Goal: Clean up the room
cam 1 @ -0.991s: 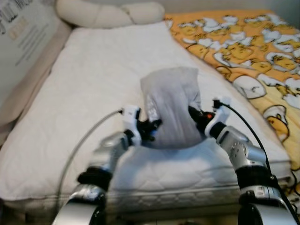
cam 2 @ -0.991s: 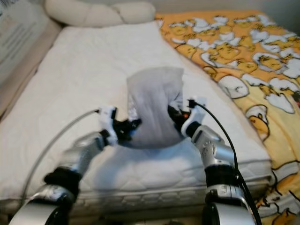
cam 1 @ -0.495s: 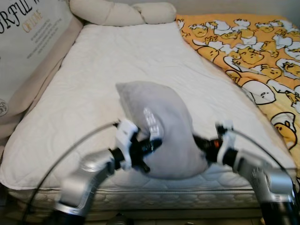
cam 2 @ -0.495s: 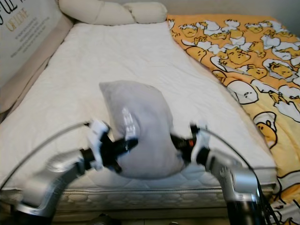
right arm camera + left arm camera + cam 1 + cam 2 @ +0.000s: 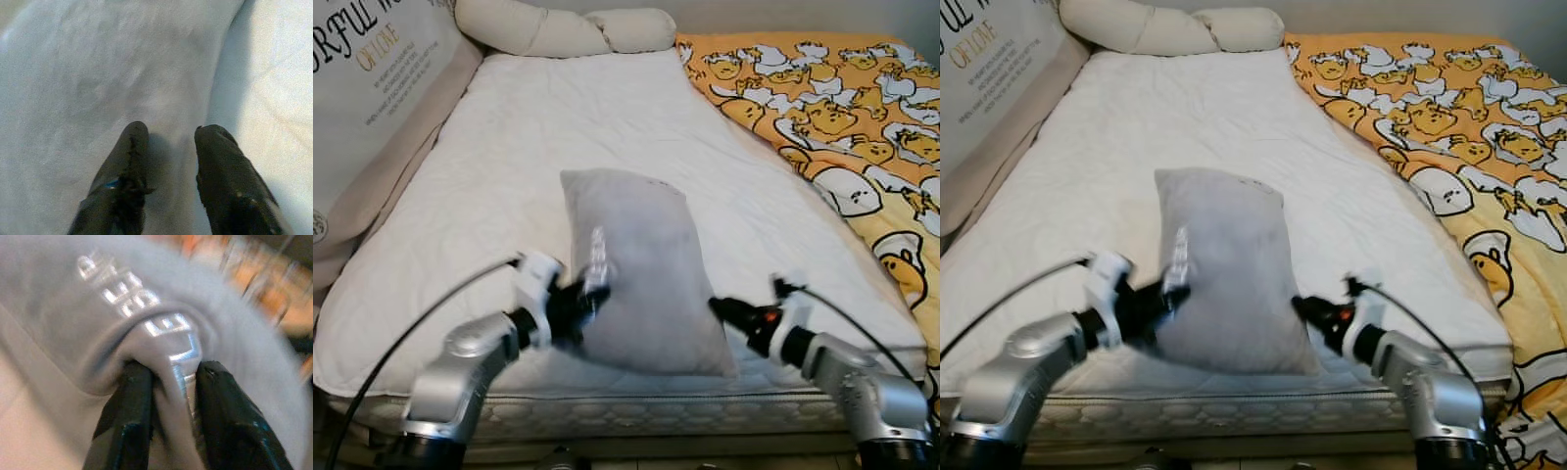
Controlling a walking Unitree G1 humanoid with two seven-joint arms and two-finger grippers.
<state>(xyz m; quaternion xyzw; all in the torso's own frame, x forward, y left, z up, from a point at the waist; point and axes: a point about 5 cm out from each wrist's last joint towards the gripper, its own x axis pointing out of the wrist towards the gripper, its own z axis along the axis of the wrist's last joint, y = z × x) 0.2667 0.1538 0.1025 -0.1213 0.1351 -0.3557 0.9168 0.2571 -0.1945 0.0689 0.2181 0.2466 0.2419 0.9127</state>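
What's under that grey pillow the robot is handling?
The pillow lies on the white mattress near its foot edge. The left gripper pinches its side; the right gripper is at the other side. Anything beneath the pillow is covered.

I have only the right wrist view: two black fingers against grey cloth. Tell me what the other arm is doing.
Observer: The left gripper is shut on a fold of the grey pillow, by its silver lettering.
Operator: Say where the pillow is.
Observer: On the white mattress, near the foot edge, between both arms.
Operator: Report my gripper's hold.
Observer: The right gripper has its fingers apart, tips at the pillow's right side edge, pinching no fold.
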